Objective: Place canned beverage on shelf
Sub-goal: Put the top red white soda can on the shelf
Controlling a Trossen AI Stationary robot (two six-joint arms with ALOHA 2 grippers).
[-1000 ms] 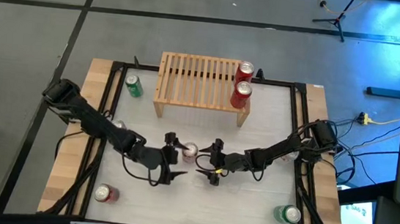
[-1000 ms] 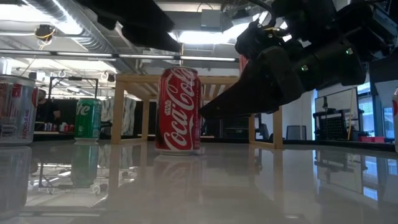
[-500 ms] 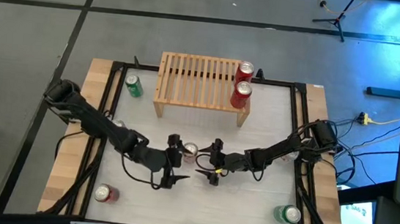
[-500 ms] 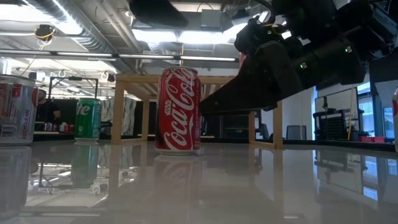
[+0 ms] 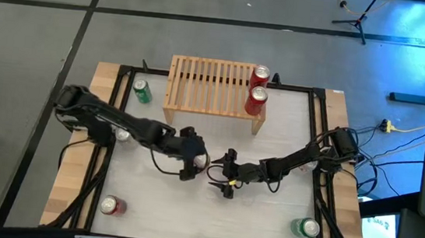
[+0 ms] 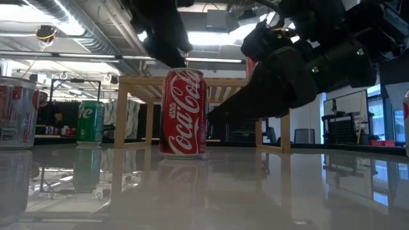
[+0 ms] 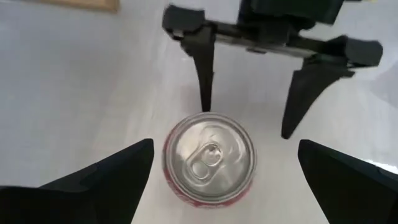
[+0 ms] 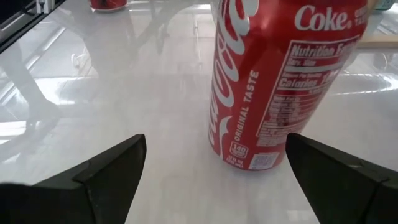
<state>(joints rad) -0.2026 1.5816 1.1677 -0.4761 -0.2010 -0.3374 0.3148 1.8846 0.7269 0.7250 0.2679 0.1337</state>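
1. The left gripper (image 5: 195,161) hangs right over the top of the upright red metal cola can (image 5: 202,161), with its two dark fingers spread wide and nothing held. In the left wrist view the silver lid with its pull tab sits between the two fingers (image 7: 106,183).
2. The right gripper (image 5: 219,177) waits low on the table just beside the can, also spread wide and holding nothing. It faces the can's side.
3. The can stands on the shiny white table (image 5: 265,218), near the middle, well in front of the low light-wood shelf with a slatted top (image 5: 208,83). Two more red cans (image 5: 258,88) already stand on the shelf's right end.
4. The can will likely feel smooth and a bit slippery. It is hard, but thin walls can dent if squeezed too much. If it is full, it will be a little heavy.
5. The best place to hold it looks like the round sides, near the middle.
6. The can's long way runs straight up and down, lid up.
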